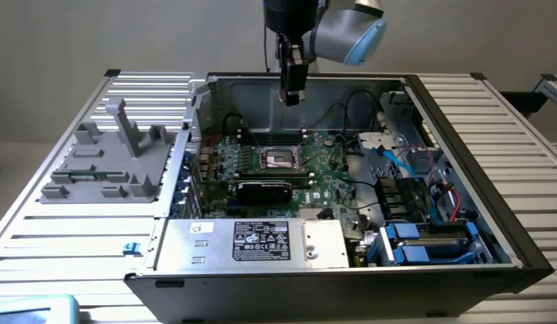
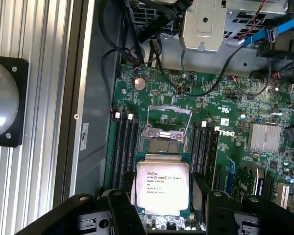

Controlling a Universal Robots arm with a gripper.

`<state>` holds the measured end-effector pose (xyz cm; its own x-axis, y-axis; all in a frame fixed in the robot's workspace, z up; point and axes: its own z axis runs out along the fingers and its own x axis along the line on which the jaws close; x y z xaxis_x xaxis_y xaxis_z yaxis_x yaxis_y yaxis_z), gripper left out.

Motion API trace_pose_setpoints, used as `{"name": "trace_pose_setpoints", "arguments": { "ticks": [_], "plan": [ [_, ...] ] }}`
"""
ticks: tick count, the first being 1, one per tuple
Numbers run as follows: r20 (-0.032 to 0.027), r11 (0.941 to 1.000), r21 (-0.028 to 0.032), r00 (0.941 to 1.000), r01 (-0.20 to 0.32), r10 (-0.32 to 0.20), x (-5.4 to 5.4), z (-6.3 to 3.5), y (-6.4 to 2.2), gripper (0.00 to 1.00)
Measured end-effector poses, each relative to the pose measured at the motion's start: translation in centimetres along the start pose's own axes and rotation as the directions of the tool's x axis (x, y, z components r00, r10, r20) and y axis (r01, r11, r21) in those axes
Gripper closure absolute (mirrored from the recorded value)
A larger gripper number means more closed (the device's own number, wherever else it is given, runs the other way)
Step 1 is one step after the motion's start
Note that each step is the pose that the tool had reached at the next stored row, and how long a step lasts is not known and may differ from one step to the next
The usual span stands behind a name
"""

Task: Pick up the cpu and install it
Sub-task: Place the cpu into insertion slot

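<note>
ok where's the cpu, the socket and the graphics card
cpu (image 2: 162,183), wrist view, middle of its silver metal top
socket (image 1: 280,159), exterior view, centre inside its metal frame
graphics card (image 1: 264,191), exterior view, middle of its black top

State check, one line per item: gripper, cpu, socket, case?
gripper: shut on the cpu, hanging above the open case.
cpu: held between the fingers, printed lid facing the wrist camera, not seated.
socket: retention frame lifted open, cpu not in it.
case: lying flat, side panel off.
</note>
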<state>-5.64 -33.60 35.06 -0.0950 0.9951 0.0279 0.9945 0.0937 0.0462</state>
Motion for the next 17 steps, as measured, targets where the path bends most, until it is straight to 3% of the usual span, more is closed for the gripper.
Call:
{"name": "trace_pose_setpoints", "arguments": {
  "ticks": [12, 17],
  "plan": [
    [0.0008, 0.9999, -0.002, 0.9999, -0.01, 0.01, 0.01, 0.01, -0.08, 0.46],
    [0.0018, 0.9994, -0.0028, 0.9994, -0.034, 0.034, 0.05, 0.19, -0.56, 0.46]
  ]
}}
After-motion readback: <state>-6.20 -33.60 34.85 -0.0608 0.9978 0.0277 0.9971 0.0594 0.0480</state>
